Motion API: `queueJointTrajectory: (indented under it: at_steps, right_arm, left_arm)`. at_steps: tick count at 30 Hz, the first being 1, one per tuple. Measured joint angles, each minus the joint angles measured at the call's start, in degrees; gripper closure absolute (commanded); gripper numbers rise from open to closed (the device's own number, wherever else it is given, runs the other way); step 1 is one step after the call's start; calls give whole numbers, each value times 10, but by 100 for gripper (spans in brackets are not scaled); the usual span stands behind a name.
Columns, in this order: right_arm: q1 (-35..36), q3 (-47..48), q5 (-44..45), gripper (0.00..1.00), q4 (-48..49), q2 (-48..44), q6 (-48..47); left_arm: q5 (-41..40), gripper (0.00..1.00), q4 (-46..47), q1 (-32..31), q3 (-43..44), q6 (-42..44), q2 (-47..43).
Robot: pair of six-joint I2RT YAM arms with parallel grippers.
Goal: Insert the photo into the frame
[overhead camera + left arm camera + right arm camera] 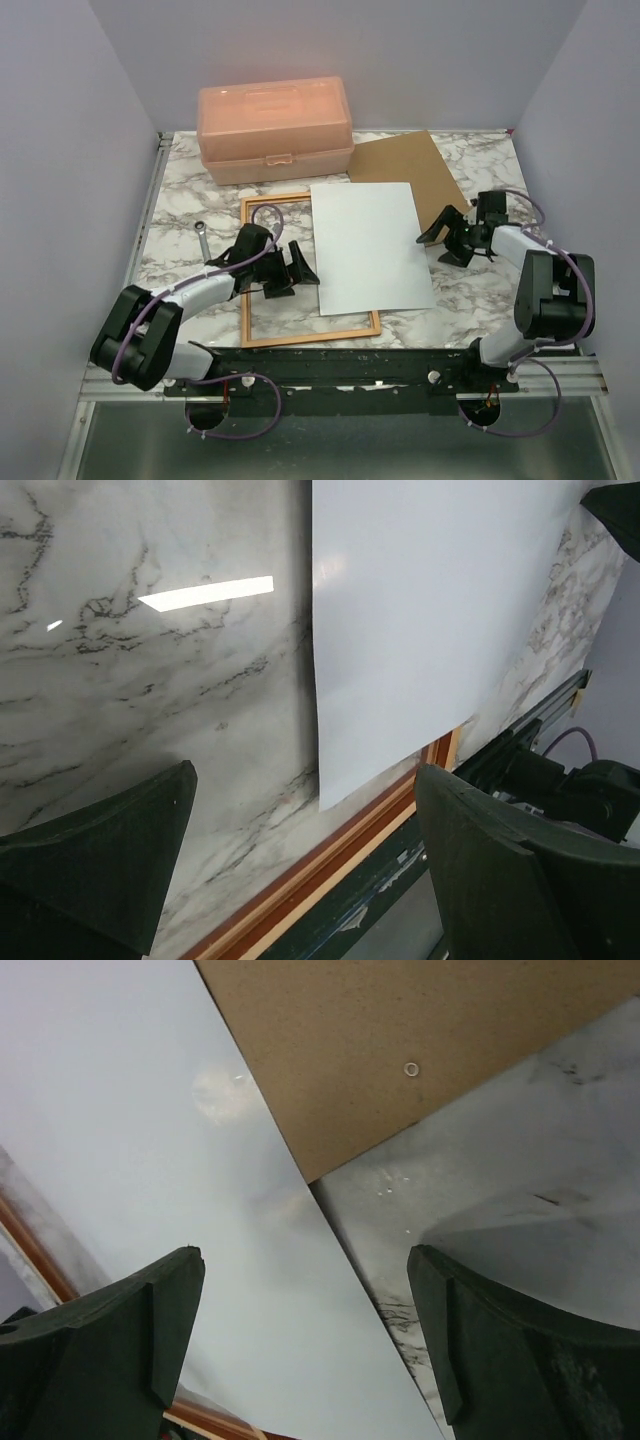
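Because the photo [368,245] lies white side up, half on the table [470,300] and half over the frame [300,338], the job is not done yet. The photo must slide left to sit inside the wood. I see bare table to the right of the photo and inside the frame. The pink box [275,130] stands just behind the frame. The brown board [405,158] touches the photo's far edge. My left gripper [303,265] is wide and holds nothing, by the photo's left edge. My right gripper [440,243] is wide too, by the right edge.
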Motion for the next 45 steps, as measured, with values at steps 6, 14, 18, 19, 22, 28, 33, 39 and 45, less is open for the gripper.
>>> queueJointTrajectory:
  at_steps: [6, 14, 18, 19, 22, 28, 33, 39, 45]
  right_arm:
    - [0, 6, -91, 9, 67, 43, 5]
    - [0, -22, -208, 10, 160, 73, 30]
    - [-1, -40, -240, 10, 185, 73, 36]
    - [-1, -45, -248, 10, 190, 73, 39]
    - [-1, -66, -274, 11, 204, 67, 49]
    - [0, -105, -305, 12, 213, 43, 63]
    - [0, -133, -320, 16, 226, 14, 80]
    - [1, -169, -345, 18, 293, -15, 130]
    - [2, -201, -356, 19, 334, -20, 160]
  left_arm:
    - [11, 11, 31, -3, 23, -2, 54]
    - [27, 15, 85, -7, 47, -13, 108]
    - [38, 16, 112, -9, 47, -22, 122]
    - [39, 16, 116, -9, 47, -24, 123]
    - [39, 16, 118, -10, 47, -24, 121]
    - [39, 17, 112, -11, 46, -24, 98]
    - [39, 17, 96, -12, 43, -23, 54]
    - [39, 24, 82, -12, 31, -22, 5]
    - [39, 42, 77, -12, 8, -22, -9]
